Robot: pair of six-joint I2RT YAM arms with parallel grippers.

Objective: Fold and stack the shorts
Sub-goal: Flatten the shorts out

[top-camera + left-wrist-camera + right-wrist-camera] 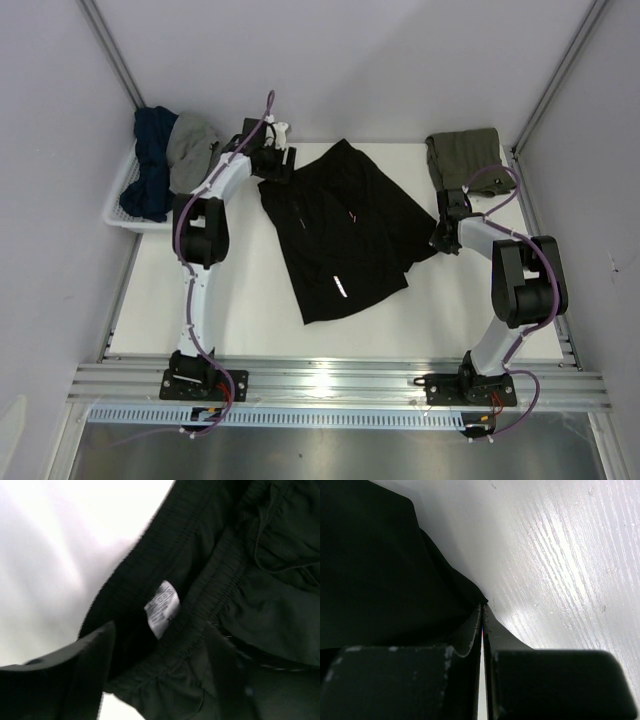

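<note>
- Top external view: the black shorts lie spread flat across the middle of the tabletop, with the waistband end toward the far-left and the legs reaching toward the right edge.
- The left gripper sits at the waistband's left end, near the far edge of the tabletop and just beside the white basket.
- Left wrist view: its fingers stand wide apart. The gathered waistband and its white label lie in the gap between them, and nothing is clamped.
- The right gripper is down at the right-hand hem of the black shorts, toward the right edge of the tabletop.
- Right wrist view: its jaws are pressed together with only a hairline between them. A point of the black hem runs right up to the fingertips, but I cannot tell whether the cloth is caught or merely touching.
- The olive-green shorts lie folded at the far-right corner, beyond the right gripper and apart from the black pair.
- The white basket, at the far-left corner, holds blue and grey clothes.
</note>
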